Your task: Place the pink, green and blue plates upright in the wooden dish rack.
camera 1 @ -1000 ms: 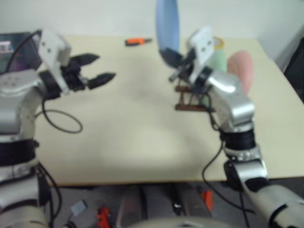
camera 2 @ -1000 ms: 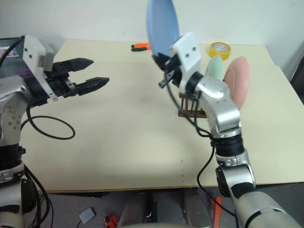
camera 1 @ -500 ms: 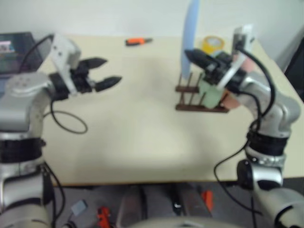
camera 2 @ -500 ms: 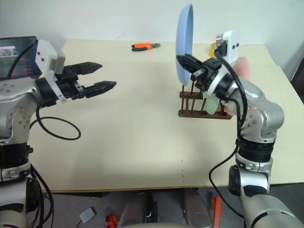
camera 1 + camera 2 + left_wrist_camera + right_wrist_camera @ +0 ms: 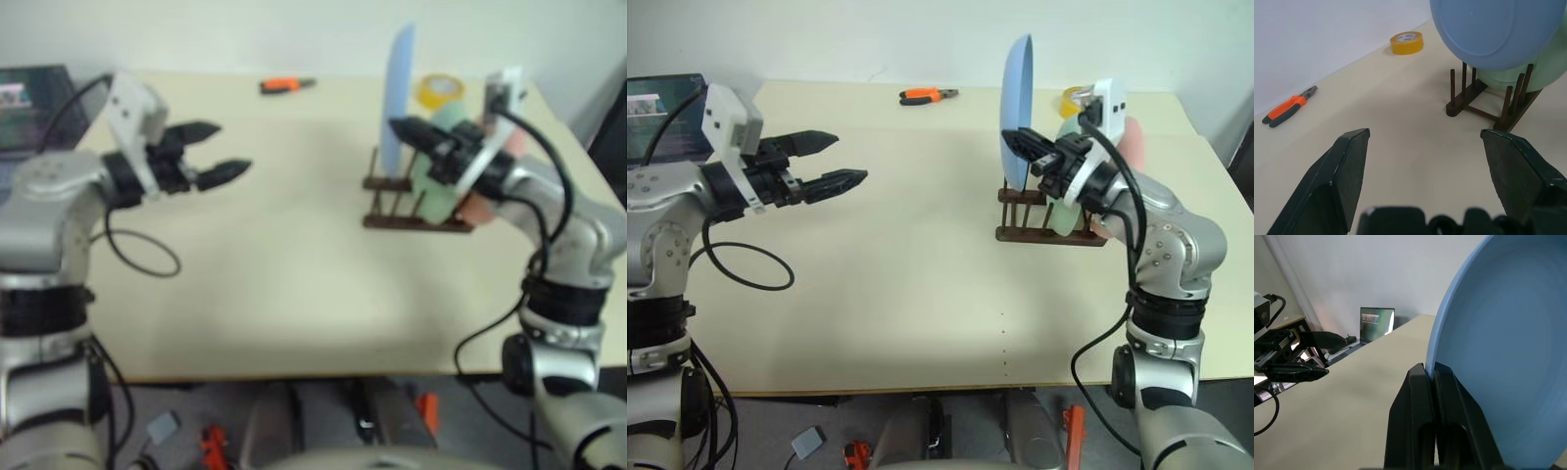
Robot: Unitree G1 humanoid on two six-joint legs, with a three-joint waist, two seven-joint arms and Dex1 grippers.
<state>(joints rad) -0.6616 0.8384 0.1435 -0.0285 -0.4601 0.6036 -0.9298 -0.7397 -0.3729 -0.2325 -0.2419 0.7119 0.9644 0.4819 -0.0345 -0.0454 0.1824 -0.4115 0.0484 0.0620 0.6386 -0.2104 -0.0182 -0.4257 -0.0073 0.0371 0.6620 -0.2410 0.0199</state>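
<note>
My right gripper (image 5: 1021, 138) is shut on the rim of the light blue plate (image 5: 1017, 98). It holds the plate upright and edge-on over the near end of the wooden dish rack (image 5: 1048, 233), with the plate's lower edge about level with the peg tops. Right behind the blue plate, the green plate (image 5: 1542, 73) stands upright in the rack. Further along is the pink plate (image 5: 1131, 145), partly hidden by my right arm. My left gripper (image 5: 847, 158) hangs open and empty over the left of the table, pointing toward the rack.
A yellow tape roll (image 5: 1078, 95) and orange pliers (image 5: 928, 95) lie near the table's far edge. A laptop (image 5: 666, 117) stands at the far left. A black cable loop (image 5: 735, 264) lies under my left arm.
My right arm carried the blue plate rightward and slightly down, rolling it from tilted to upright over the rack's near end. The left gripper stayed open and still.
</note>
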